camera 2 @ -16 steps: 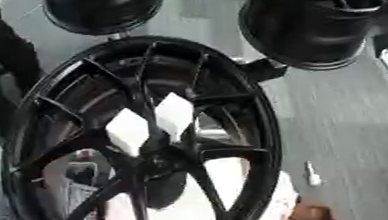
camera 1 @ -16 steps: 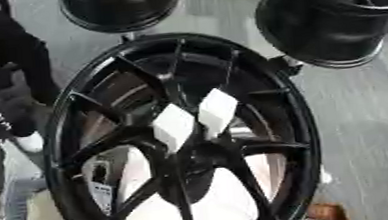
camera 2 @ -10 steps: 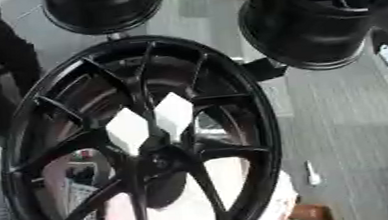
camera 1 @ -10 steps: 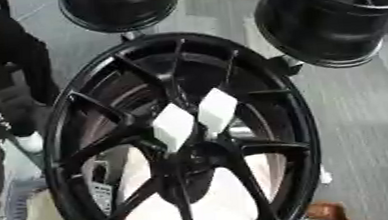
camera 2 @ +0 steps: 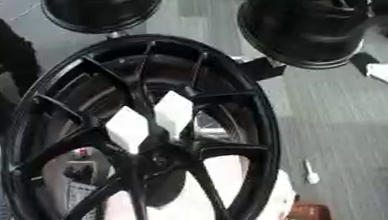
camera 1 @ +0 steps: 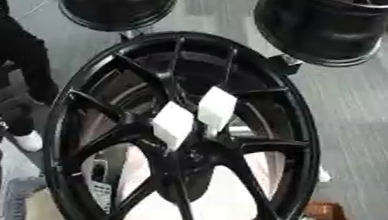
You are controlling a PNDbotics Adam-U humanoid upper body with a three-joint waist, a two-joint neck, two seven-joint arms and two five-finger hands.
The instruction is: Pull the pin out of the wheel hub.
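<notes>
Only parts of the robot hands show, at the edges of the eye views, so finger state cannot be told. Large black multi-spoke wheel (camera 1: 178, 138) fills the middle of both views, tilted, face toward the camera, upper rim at the top centre and lower rim cut by the bottom edge. Hub (camera 1: 188, 155) sits at the wheel's centre where the spokes meet. Two white diamond-shaped pieces (camera 1: 194, 117) sit side by side just above the hub, touching or nearly touching, overlapping the spokes; cannot tell whether either is the pin, no pin clearly made out.

Behind the wheel, top left, another black wheel (camera 1: 118, 5), partly cut by the top edge. Top right, a third black wheel (camera 2: 321, 18) seen at an angle, barrel toward the camera, close to the main wheel's upper right rim. A dark-clothed person's leg (camera 1: 9, 63) and a white shoe (camera 1: 29, 141) at the left edge, just beside the main rim. Through the spokes, a pale surface and a small label with dark print. Grey floor (camera 1: 366, 132) lies open to the right of the main wheel; a small white object (camera 2: 310, 176) lies on it.
</notes>
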